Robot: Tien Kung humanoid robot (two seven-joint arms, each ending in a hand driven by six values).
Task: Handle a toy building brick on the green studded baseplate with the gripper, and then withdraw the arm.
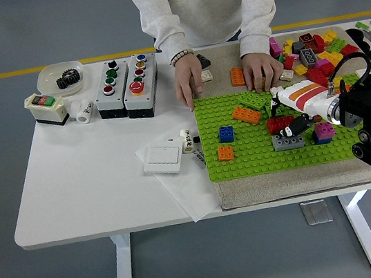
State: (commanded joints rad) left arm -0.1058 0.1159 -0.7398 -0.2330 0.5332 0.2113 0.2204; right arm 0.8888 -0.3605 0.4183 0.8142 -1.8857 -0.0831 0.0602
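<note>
The baseplate was studded green plastic with a faint sheen, and the bricks on it were smooth, glossy plastic. Beneath it lay a mat of coarse, matt beige cloth. The desk had a smooth, matt white top. The robot hand had a glossy white and orange plastic shell with black fingers. A thin white paper sheet lay under a smooth white plastic wall switch. The person's sleeves were soft, matt grey cloth.
</note>
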